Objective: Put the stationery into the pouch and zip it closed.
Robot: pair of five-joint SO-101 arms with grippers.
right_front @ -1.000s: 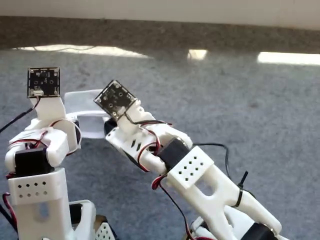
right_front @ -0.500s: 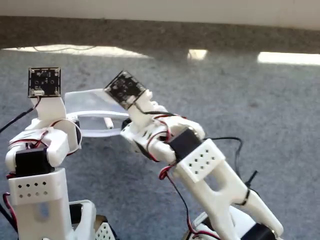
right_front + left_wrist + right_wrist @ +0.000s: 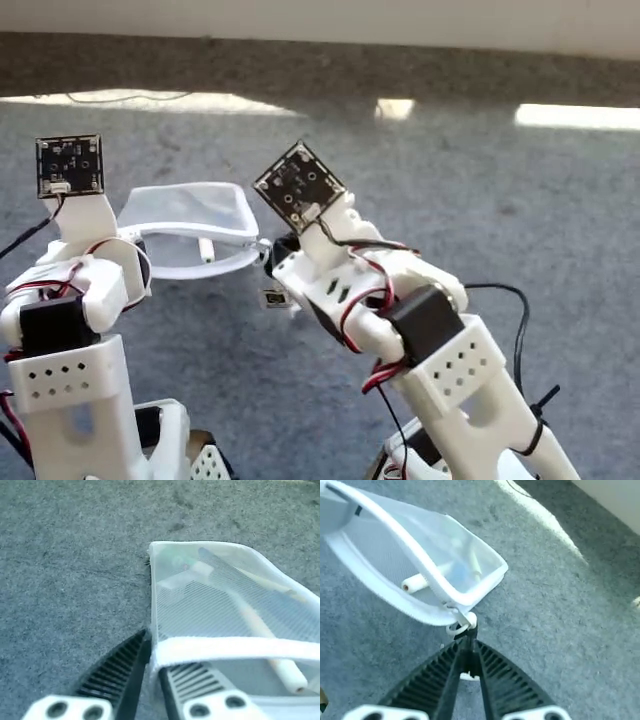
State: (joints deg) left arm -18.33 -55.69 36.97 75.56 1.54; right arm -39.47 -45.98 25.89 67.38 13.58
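**Item:** pouch (image 3: 185, 215), white mesh with a zip top, mouth open.

**Location:** It was seen at about 10 o'clock in the high view. It was strung between the two arms and was judged to be lifted off the grey carpet (image 3: 520, 230).

**Contents:** A cream-barrelled pen (image 3: 260, 630) was noted inside, along with a few smaller pieces too blurred behind the mesh to be named.

**Holds:**
- The left gripper (image 3: 154, 652) was found closed on the rim band at the pouch's 9 o'clock end, with the fabric pinched between the jaws.
- The right gripper (image 3: 468, 647) was found closed tight on the zip pull (image 3: 462, 622) at the 4 o'clock corner.

**Handling:**
- The pouch was judged light, soft and limp. The mesh sagged between the two holds, and the loose contents were expected to roll if it was tipped.
- Little resistance to the zip could be expected unless the far end was kept anchored.
- The stiffer rim band and the pull were judged the only sound places to grip, as the mesh itself was thought likely to bunch or slip.

**Also recorded:** A small white item (image 3: 272, 298) lay on the carpet beneath the right gripper. What it was could not be told.
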